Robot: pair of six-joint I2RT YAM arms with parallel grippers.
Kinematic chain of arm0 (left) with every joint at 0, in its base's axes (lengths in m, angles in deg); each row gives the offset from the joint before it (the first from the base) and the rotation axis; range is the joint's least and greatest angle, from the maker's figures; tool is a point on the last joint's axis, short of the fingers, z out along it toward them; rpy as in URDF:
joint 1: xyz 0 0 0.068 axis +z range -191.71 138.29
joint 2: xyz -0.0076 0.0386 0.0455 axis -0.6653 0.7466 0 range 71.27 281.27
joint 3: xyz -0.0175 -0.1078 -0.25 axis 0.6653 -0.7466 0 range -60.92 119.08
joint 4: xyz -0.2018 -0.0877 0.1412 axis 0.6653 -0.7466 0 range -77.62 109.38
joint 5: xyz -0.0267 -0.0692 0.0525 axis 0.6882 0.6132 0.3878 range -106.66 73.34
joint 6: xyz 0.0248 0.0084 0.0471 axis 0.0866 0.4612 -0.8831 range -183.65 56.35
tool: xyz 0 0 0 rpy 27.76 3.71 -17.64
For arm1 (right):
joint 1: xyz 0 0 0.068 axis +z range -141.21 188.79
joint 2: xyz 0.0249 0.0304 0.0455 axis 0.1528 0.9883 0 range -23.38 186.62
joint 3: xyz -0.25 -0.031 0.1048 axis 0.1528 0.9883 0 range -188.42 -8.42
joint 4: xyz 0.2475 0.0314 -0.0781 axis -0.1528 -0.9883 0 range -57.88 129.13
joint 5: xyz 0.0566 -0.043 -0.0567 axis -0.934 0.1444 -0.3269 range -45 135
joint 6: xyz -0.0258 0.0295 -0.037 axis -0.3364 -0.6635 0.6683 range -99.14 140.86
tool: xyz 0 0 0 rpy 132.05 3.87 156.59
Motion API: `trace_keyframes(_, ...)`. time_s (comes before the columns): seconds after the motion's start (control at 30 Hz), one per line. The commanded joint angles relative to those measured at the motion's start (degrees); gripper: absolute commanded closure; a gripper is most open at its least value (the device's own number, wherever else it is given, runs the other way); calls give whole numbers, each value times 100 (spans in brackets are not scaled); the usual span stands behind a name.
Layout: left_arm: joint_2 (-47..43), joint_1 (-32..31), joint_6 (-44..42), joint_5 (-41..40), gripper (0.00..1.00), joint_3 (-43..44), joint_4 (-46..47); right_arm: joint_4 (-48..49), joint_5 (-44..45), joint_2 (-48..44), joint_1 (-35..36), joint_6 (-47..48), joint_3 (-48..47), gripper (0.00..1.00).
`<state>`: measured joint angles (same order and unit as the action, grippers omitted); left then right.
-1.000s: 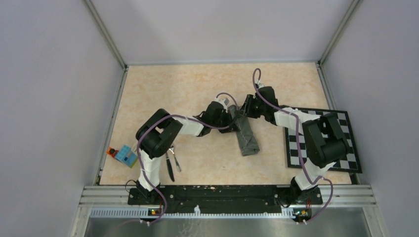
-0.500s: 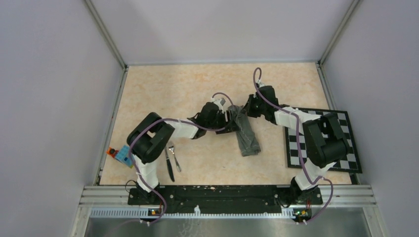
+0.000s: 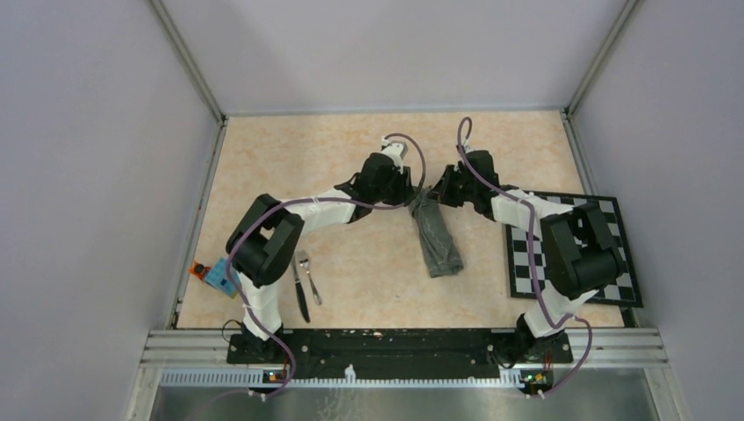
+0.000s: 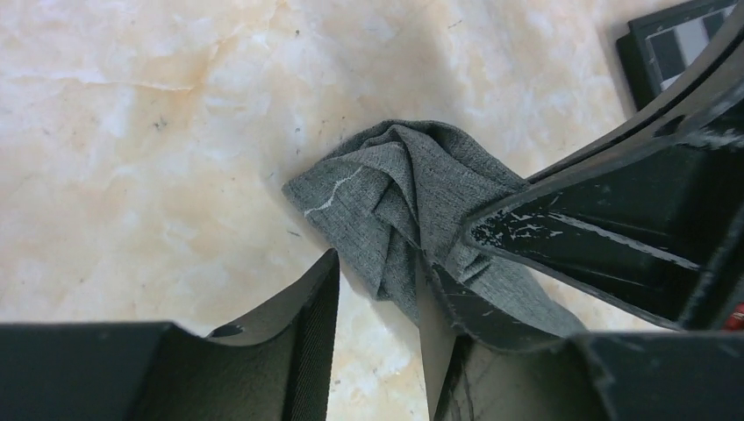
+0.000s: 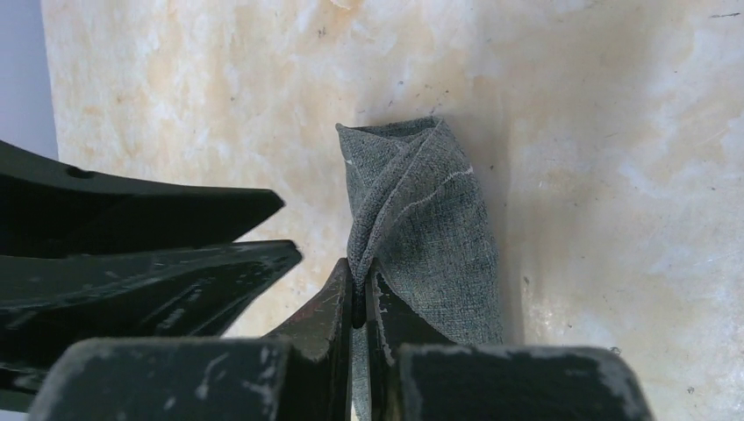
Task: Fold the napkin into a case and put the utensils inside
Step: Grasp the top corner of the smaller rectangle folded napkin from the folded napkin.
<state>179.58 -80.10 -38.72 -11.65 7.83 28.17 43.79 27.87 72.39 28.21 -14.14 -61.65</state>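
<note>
Napkin (image 3: 437,239) folded narrow | R pincer (image 5: 360,282) nips far end (tight) | L pincer (image 4: 377,274) jaws apart

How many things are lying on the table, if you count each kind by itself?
Silver utensils: 2, a knife and a fork
Dark grey napkin: 1
Black-and-white checkered board: 1
Small blue and orange object: 1
Total: 5
</note>
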Motion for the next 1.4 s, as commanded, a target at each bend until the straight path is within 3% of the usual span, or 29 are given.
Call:
trace_keyframes(0.0, 333, -221, -869, -209, 58, 254, 121, 263, -89, -253, -26, -133, 8, 100)
trace_keyframes(0.37, 738, -692, -1945, -1398, 52, 562, 49, 327, -151, -210, -32, -217, 23, 100)
trace_keyframes(0.6, 1013, -835, -2117, -2114, 57, 902, -165, 331, -167, -204, -35, -218, 34, 100)
trace_keyframes(0.83, 1112, -856, -2209, -2175, 60, 950, -177, 349, -192, -193, -33, -233, 33, 100)
trace_keyframes(1.2, 760, -815, -1995, -2071, 95, 682, 312, 413, -209, -116, -25, -347, 101, 100)
trace_keyframes(1.37, 588, -723, -1602, -1653, 100, 379, 698, 543, -166, -8, 80, -565, 144, 100)
